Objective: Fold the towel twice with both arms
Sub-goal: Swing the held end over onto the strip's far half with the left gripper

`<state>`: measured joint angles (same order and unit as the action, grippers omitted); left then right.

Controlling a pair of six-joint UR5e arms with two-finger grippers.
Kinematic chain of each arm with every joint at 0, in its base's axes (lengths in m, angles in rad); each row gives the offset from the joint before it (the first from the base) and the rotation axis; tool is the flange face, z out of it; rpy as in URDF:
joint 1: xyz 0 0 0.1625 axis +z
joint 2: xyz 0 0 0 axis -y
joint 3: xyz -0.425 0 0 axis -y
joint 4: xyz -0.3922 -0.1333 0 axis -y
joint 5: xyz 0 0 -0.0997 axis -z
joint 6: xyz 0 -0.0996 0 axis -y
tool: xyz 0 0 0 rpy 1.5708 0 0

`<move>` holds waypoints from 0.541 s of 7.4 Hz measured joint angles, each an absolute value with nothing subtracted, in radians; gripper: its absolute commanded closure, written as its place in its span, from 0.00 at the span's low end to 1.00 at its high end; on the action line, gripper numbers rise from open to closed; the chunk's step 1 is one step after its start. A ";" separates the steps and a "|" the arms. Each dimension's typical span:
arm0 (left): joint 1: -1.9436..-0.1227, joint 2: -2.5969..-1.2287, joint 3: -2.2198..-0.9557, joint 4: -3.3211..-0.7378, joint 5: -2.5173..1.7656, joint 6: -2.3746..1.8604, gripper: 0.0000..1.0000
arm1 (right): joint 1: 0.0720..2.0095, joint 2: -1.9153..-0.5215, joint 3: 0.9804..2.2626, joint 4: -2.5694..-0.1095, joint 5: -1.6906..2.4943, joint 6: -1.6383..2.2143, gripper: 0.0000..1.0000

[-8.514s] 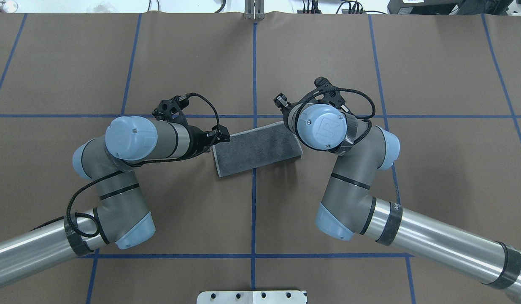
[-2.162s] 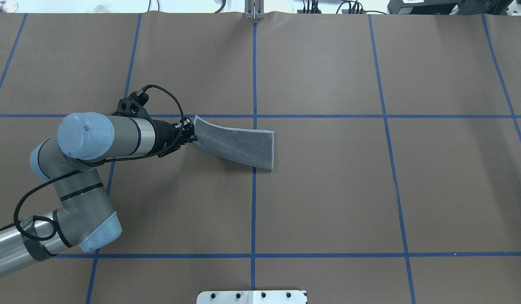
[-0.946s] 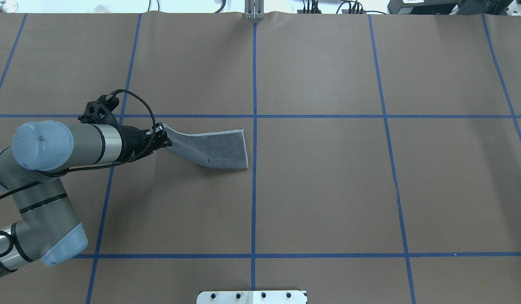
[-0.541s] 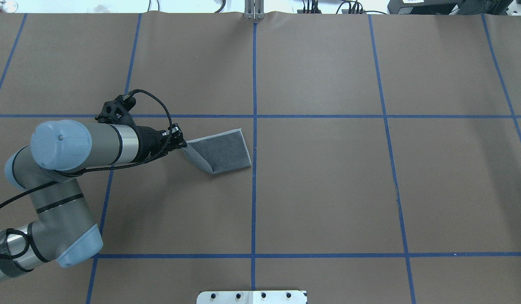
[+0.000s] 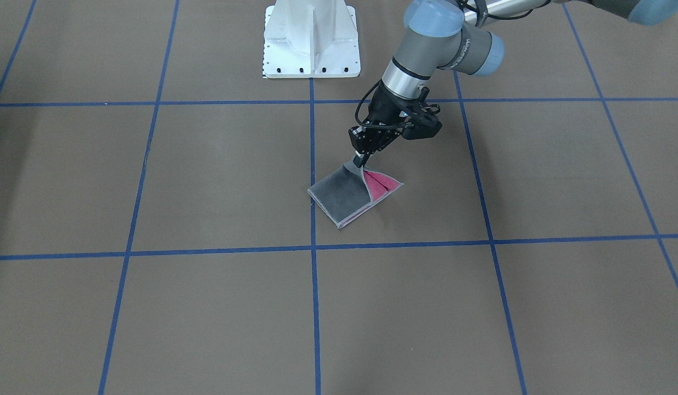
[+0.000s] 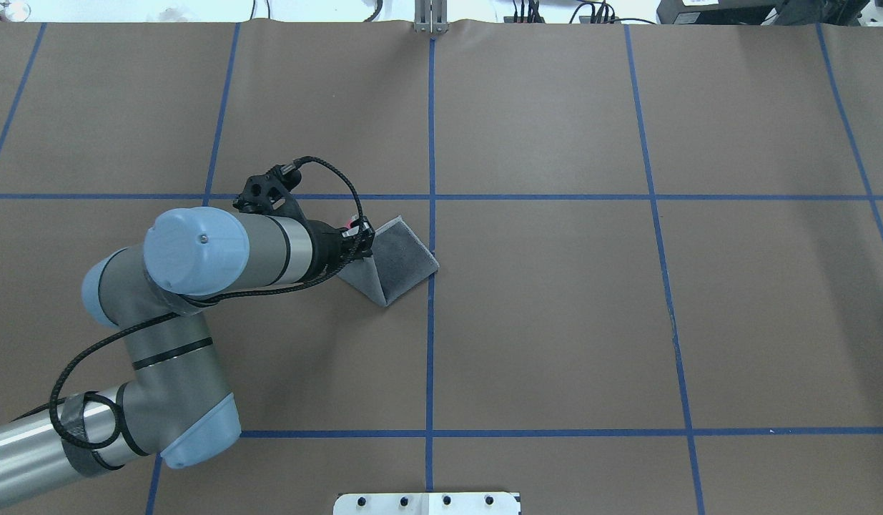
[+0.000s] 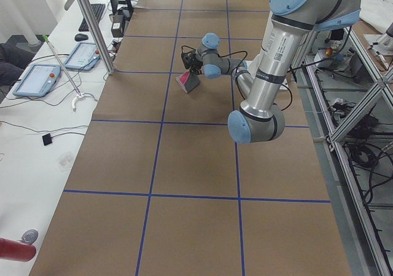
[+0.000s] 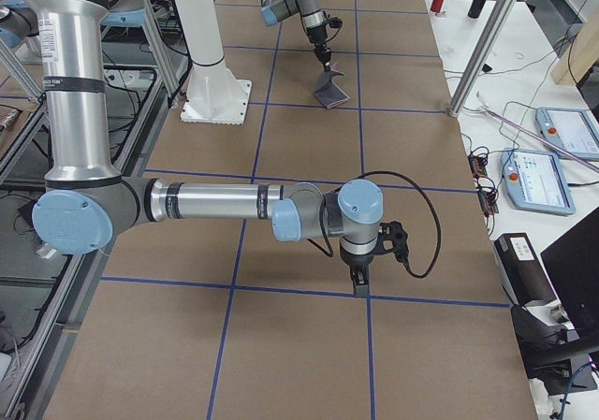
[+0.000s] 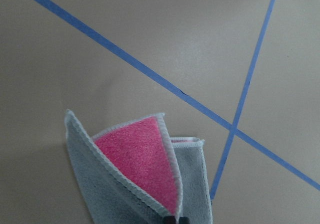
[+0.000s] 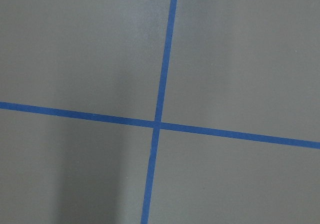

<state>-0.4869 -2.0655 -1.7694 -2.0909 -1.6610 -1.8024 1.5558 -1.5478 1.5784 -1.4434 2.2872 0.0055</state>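
Near the middle of the worktop (image 6: pixel 555 322), matte brown paper gridded with blue tape (image 6: pixel 430 357), the terry towel (image 5: pixel 344 195) lies part-folded, grey nap out, pink inside, pale stitched hem, one corner raised, pinched by the left claw (image 5: pixel 362 160); right claw (image 8: pixel 360 284) toward the right edge, empty, whether open or closed cannot be told.

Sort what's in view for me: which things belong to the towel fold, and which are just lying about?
Job: towel, half folded, corner pinched in left tool; right tool, far from it.
Lying about: white pedestal, blue tape grid, tablet on the side bench.
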 measured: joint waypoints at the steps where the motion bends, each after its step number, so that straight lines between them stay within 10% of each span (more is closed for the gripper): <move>1: -0.474 -2.103 -1.746 -2.079 -1.652 -1.802 1.00 | 1.556 -1.548 1.578 -1.443 2.287 0.008 0.00; 4: -0.450 -2.237 -1.611 -2.073 -1.608 -1.802 1.00 | 1.556 -1.546 1.578 -1.443 2.286 0.012 0.00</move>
<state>-0.4497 -2.2365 -1.6109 -2.0727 -1.6076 -1.8024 1.5561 -1.5456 1.5785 -1.4435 2.2862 0.0116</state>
